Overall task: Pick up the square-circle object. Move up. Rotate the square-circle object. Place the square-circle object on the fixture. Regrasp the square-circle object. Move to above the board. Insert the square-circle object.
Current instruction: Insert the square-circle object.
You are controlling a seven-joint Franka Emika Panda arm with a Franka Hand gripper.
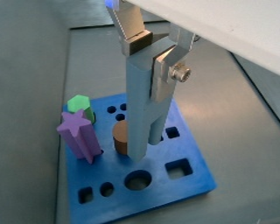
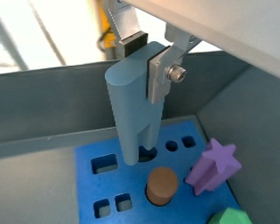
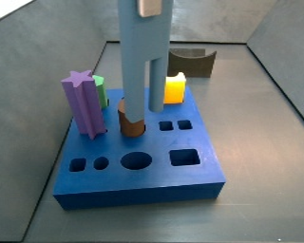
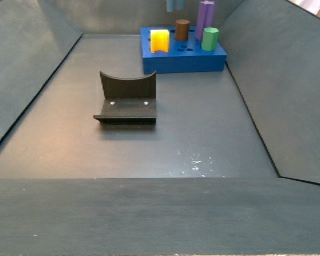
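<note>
Because the fingers (image 1: 161, 63) clamp the upper end of the square-circle object (image 1: 143, 109), the gripper (image 1: 152, 48) carries the pale peg upright, its long axis plumb over the board (image 1: 192, 179), which suits a straight descent into a shaped hole. The peg's lower end (image 2: 136, 150) hangs in the air well above the board; it has not entered any opening. Nothing crowds it: the brown cylinder (image 3: 130, 121) stands below the peg's foot, the purple star-topped post (image 3: 83, 104) a little farther off, and the orange-yellow block (image 3: 175, 88) behind. Sideways room therefore looks ample, but any tilt on insertion risks jamming against the hole's rim. Above, space is free. The fixture (image 4: 125, 99) sits empty, well apart from the board, on the grey floor (image 4: 163, 150).
</note>
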